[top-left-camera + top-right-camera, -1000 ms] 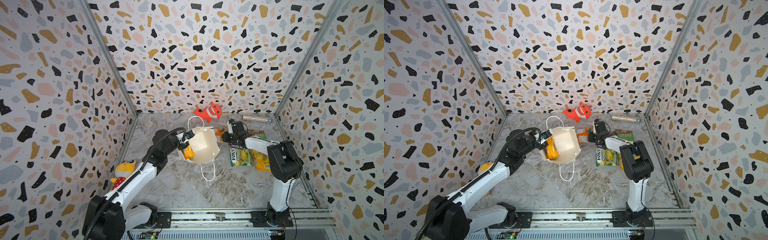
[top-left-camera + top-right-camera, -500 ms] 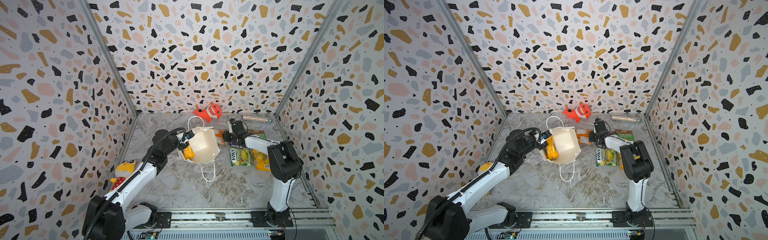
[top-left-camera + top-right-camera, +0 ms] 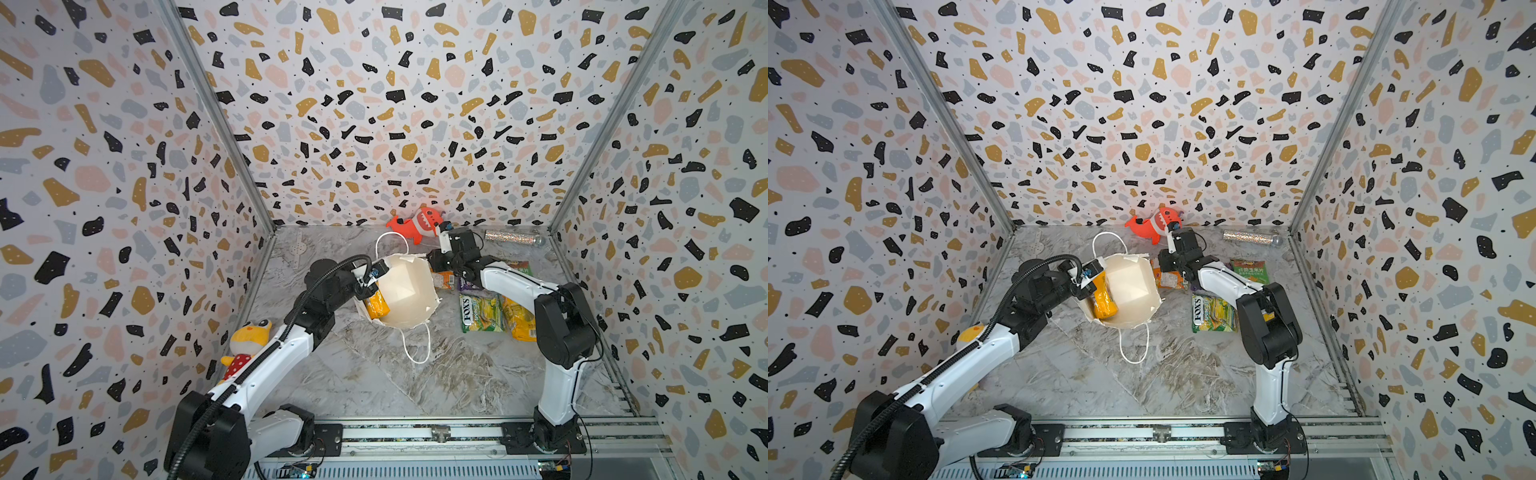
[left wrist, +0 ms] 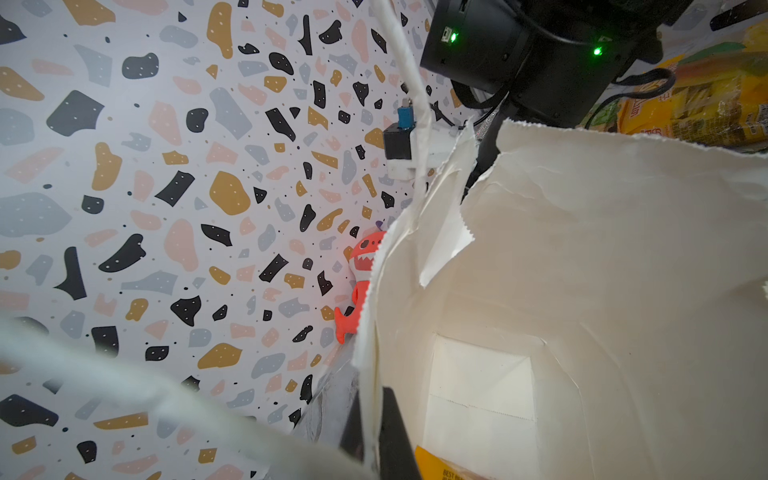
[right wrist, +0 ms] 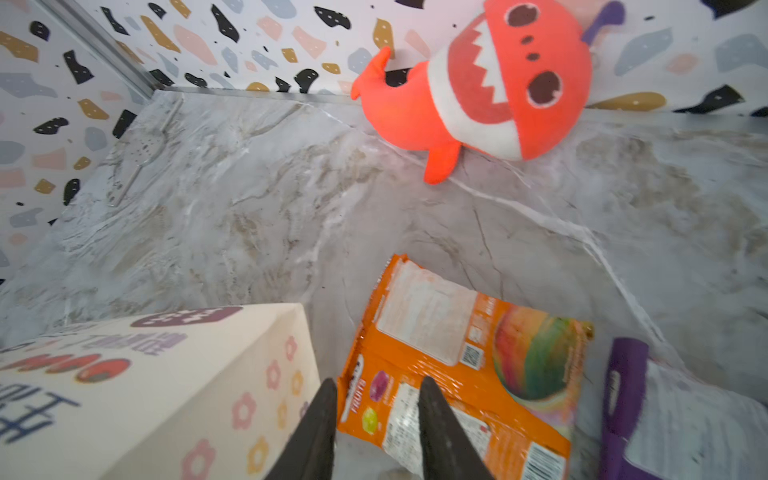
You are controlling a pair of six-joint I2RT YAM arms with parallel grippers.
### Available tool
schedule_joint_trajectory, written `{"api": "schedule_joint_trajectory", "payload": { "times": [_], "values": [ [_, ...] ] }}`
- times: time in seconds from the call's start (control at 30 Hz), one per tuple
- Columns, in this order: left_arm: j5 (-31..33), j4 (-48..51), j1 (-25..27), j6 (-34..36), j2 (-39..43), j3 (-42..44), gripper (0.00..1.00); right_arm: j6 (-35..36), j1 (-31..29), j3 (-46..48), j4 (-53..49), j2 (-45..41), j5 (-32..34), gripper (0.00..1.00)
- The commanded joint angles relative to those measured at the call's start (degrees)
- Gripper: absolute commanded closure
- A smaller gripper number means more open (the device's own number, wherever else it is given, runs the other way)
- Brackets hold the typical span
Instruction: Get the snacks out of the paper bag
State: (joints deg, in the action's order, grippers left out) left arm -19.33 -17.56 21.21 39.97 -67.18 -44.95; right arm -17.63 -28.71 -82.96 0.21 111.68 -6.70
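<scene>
Lettering "FOX'S" on green-yellow packet [image 3: 480,313] near paper bag [image 3: 409,286]

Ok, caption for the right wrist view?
Open right tool over orange packet, bag beside it, plush by the wall.

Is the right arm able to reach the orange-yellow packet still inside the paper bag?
Probably yes: the left claw holds the paper bag wide open, the orange-yellow packet lies uncovered inside, and the open right claw sits just outside the rim.

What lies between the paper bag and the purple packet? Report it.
The orange packet lies flat between paper bag and purple packet, clearest in the right wrist view.
</scene>
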Motion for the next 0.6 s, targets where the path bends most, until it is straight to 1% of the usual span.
{"api": "schedule_joint_trajectory", "payload": {
  "times": [0.0,0.1,0.2,0.57],
  "values": [
    [-1.94,-4.75,-0.11,-0.85,1.91,-1.54,1.00,1.00,-1.07,-2.73,-1.54,2.89,-1.78,0.69],
    [-2.03,-4.68,-0.05,-0.87,1.93,-1.63,1.00,1.01,-1.48,-5.79,-2.42,5.89,-2.32,0.70],
    [-1.94,-4.54,-0.03,-0.86,1.92,-1.63,1.00,0.72,-1.50,-8.84,-5.33,8.92,-1.05,0.70],
    [-1.63,-4.59,-0.11,-0.66,1.94,-1.37,1.00,-1.17,-0.83,-7.18,-5.29,10.93,0.99,0.71]
  ]
}}
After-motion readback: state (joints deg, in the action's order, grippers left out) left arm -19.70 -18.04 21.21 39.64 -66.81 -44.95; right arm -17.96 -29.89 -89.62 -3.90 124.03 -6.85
